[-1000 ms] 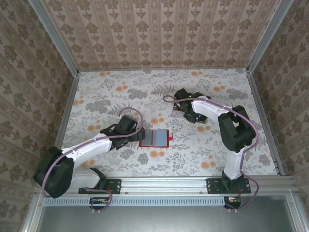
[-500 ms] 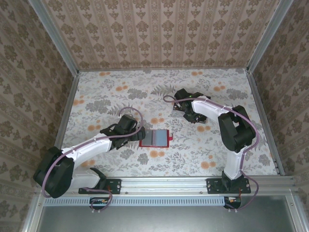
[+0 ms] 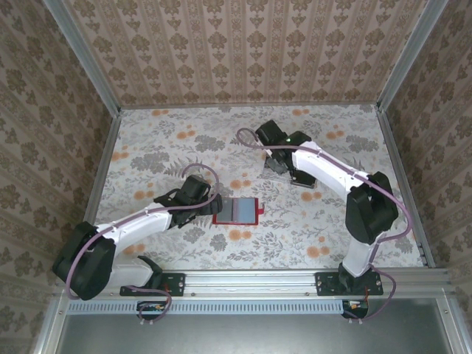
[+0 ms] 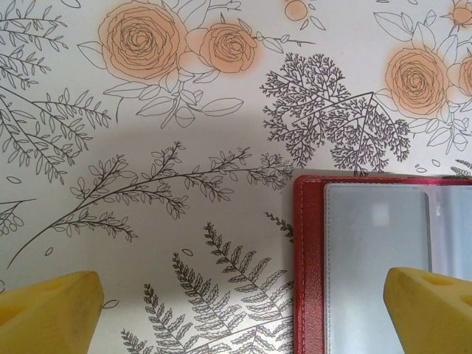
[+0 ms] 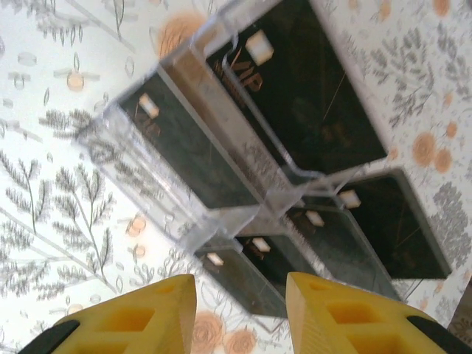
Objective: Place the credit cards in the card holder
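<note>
Left gripper (image 4: 243, 306), fingers wide apart, rests at the card holder's (image 4: 310, 258) edge, maybe to steady it. Right gripper (image 5: 240, 313), fingers apart and empty, hangs over credit cards (image 5: 302, 88) beyond it.

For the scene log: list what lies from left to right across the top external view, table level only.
left gripper → card holder → right gripper
</note>
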You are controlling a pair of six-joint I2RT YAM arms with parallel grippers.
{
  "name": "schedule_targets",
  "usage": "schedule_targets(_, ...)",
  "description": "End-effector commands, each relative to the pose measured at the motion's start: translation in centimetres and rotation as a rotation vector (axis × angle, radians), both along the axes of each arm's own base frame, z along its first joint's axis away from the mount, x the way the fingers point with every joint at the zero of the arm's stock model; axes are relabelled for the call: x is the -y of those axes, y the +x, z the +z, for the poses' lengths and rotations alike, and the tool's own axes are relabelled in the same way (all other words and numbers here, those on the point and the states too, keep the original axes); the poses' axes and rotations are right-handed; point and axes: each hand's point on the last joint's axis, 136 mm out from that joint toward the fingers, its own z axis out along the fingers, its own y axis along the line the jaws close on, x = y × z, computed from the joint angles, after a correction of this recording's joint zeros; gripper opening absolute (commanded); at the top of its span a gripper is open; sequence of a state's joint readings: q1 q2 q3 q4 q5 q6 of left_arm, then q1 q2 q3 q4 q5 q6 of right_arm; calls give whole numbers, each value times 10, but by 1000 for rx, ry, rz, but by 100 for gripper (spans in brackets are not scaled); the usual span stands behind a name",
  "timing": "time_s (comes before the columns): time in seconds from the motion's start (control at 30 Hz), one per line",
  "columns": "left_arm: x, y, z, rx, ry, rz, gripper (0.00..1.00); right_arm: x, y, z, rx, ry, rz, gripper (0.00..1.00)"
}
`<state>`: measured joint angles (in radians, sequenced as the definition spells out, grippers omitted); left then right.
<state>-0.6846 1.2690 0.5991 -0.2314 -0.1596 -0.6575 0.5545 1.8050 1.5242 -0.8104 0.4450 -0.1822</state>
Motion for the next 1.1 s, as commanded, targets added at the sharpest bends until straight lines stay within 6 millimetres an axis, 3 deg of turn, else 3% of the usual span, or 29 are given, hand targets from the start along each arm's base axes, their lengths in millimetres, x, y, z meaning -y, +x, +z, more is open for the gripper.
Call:
schedule_targets(0.0,-2,3,2,-2,6,1,100,-5,17,-2,3,-27,11,39)
schedule_targets(0.37,-5,4,1,-6,9,10,100,-19,41,-16,-39,-69,62,38)
schedule_targets(0.73,-7,2,0,-8,10,13,100,-10,42,-35,-92,-94,60,34)
schedule_targets(1.07,-8,2,-1,-10,10,17,100,-7,41,-38,-105,-109,66,25)
